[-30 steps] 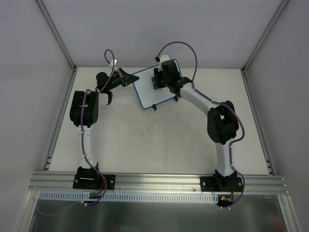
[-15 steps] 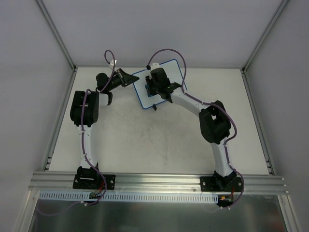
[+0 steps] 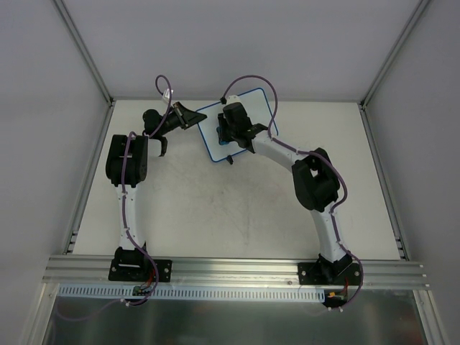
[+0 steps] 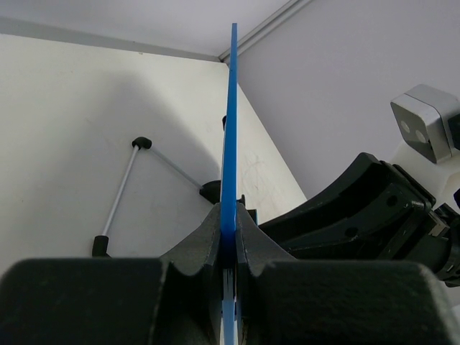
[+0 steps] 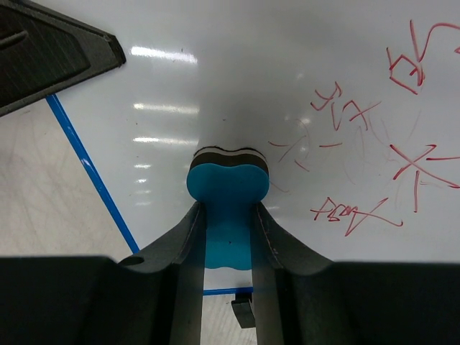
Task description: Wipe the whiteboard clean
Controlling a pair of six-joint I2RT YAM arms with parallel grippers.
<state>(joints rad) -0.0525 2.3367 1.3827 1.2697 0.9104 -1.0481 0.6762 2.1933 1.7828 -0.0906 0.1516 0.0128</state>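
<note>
The whiteboard [image 3: 255, 104] stands tilted at the back of the table, white with a thin blue rim. Red scribbles [image 5: 402, 158] cover the right part of its face. My left gripper [image 3: 195, 117] is shut on the board's left edge, and the blue rim [image 4: 231, 129] runs edge-on between its jaws. My right gripper [image 3: 224, 136] is shut on a blue bone-shaped eraser [image 5: 228, 188]. The eraser's dark felt end presses on the board's face [image 5: 237, 86], left of the scribbles.
A black foot [image 3: 230, 159] of the board rests on the white table [image 3: 215, 208]. Its wire stand [image 4: 141, 142] shows behind the board. Grey walls and aluminium posts [image 3: 86, 50] enclose the sides. A metal rail [image 3: 237, 269] runs along the near edge.
My right gripper has slid the eraser left and toward the near edge across the board. The left gripper has kept its hold on the rim.
</note>
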